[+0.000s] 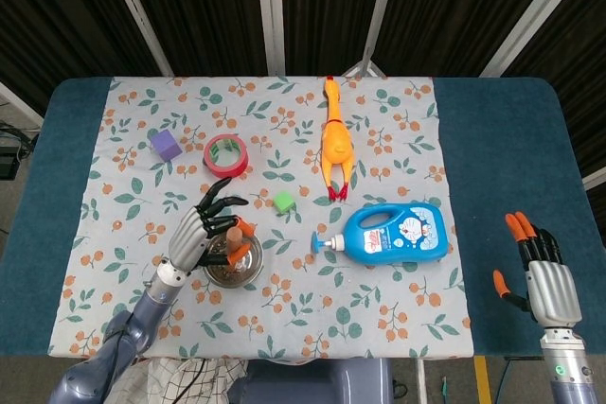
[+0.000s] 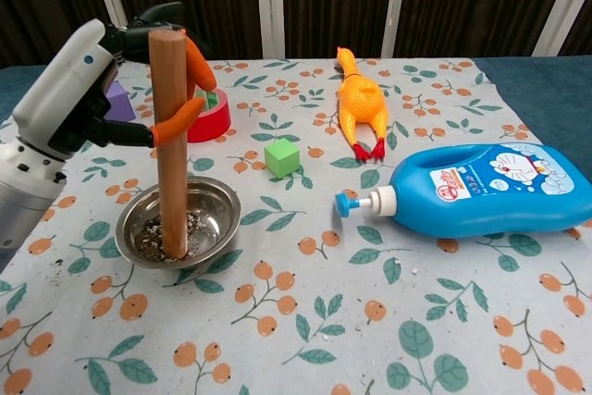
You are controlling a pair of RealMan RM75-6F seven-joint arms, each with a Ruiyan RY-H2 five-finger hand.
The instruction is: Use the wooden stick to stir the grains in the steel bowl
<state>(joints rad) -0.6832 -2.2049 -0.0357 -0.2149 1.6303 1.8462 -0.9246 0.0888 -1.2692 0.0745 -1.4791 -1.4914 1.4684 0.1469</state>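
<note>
Left hand [image 2: 88, 85] pinching the stick [image 2: 170, 145] near its top, plain round wooden stick standing upright, its foot resting in sparse grains [image 2: 190, 226] inside the shiny steel bowl [image 2: 218, 211], right hand [image 1: 545, 274] held spread over the desk's right side.

No readable words anywhere. Only a cartoon-cat label with small red print, too blurred to make out, on the blue bottle [image 2: 481, 190] lying on its side.
</note>
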